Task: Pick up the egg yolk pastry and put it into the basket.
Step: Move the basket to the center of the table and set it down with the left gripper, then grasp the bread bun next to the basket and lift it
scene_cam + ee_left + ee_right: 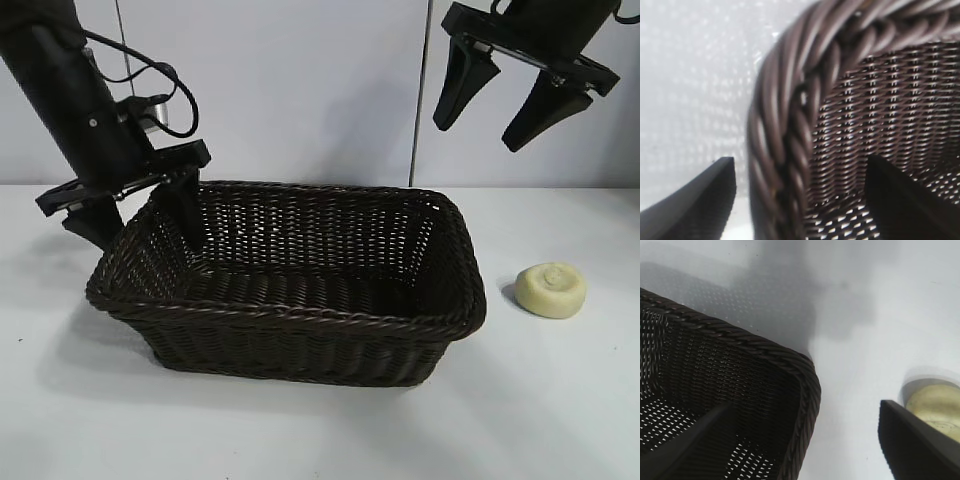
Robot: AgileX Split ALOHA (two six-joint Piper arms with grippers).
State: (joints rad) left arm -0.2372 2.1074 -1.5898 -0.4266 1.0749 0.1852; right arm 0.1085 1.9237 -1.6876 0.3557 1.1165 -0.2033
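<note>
Glossy woven wicker basket [300, 330]; matt, doughy egg yolk pastry [551, 290].

Bright even light, soft shadows, blurred wrist close-ups

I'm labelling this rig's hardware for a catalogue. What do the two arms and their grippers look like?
Both arms are matte black. The left arm is a thick tube trailing looped black cables. The left gripper and right gripper each have two long, tapered, wedge-shaped black fingers on a flat black bar.
</note>
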